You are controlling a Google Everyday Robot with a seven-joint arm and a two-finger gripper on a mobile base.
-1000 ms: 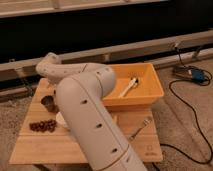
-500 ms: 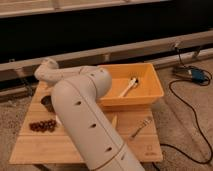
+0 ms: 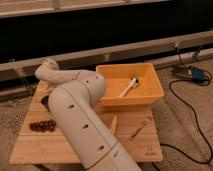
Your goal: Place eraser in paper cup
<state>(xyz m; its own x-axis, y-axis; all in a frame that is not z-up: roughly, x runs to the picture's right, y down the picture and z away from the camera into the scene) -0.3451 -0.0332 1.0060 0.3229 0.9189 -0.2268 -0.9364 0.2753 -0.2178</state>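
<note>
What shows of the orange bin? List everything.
The orange bin is a rectangular open tub, plastic-looking, with sloped walls. It sits upright on the wooden table, at its back right. A pale utensil lies diagonally inside. The white arm crosses in front of its left wall. The tool is hidden behind that arm, toward the table's left.

Place: likely robot test lab | Signs: low wooden bench on carpet, trailing cable, blue device at right | Gripper: hidden behind arm, left of frame
</note>
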